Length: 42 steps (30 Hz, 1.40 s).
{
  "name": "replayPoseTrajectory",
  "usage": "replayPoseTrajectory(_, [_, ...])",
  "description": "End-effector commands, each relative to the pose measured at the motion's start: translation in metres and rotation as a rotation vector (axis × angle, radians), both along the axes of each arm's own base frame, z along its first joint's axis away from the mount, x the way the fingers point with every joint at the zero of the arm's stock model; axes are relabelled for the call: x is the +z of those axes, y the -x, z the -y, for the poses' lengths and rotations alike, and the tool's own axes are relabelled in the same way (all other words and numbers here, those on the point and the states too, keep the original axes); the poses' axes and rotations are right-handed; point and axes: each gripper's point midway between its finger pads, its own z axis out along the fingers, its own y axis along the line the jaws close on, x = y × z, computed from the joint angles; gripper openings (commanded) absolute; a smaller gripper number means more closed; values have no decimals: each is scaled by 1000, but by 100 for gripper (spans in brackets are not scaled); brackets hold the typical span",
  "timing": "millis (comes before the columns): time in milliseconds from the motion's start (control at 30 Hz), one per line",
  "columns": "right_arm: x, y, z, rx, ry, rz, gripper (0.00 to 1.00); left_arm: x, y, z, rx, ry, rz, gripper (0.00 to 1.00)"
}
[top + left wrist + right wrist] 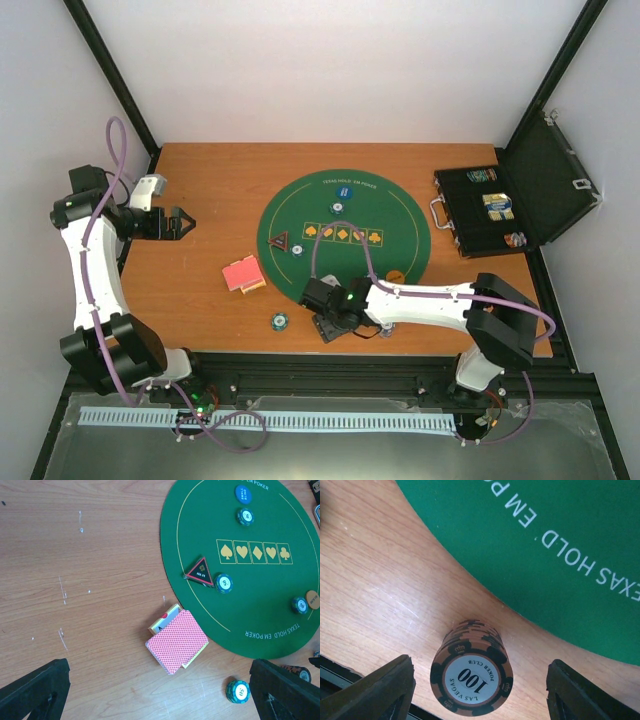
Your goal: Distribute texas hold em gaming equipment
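Brown chip stack (472,680) between spread right end effector (481,664), untouched, left end effector (159,665) spread

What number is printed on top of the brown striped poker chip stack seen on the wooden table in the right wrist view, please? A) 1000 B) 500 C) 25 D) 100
D: the white centre of the brown striped poker chip stack reads 100, ringed by the words Las Vegas Poker Club.

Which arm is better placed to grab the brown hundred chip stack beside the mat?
Right. The right claw, open, straddles the chip stack without touching it; the left claw sits far off near the table's left edge.
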Motion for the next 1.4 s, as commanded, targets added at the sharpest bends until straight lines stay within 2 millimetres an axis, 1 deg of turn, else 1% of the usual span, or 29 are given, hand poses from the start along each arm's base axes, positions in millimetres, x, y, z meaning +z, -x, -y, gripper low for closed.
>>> replayPoseTrajectory(0, [-11,3,-2,-14,-9,-11,71,20,1,2,-3,-18,52,100])
replayPoseTrajectory(133, [-14,4,0,-21,-9,-12,64,21,1,2,-4,-16,55,100])
replayPoseTrajectory(400, [-15,2,-4,-28,-24,-10,51,21,1,1,-2,-17,52,100])
replayPoseTrajectory(533, [-15,2,-5,-31,-26,-10,43,21,1,1,-3,-25,56,100])
replayPoseTrajectory(767, [1,-4,-5,-38,-29,23,33,20,1,0,2,-26,53,100])
replayPoseTrajectory(900, [17,-8,-11,-33,-49,46,30,21,0,0,2,-27,55,100])
replayPoseTrajectory(1033, [41,-16,-23,-14,-75,82,29,21,0,0,3,-28,55,100])
replayPoseTrajectory(1167, [62,-31,-41,13,-95,121,29,19,-1,-2,5,-33,49,100])
replayPoseTrajectory(1267, [66,-47,-58,35,-103,131,28,19,-1,-2,6,-34,46,100])
replayPoseTrajectory(1367, [58,-66,-75,53,-91,126,28,18,-2,-3,8,-34,47,100])
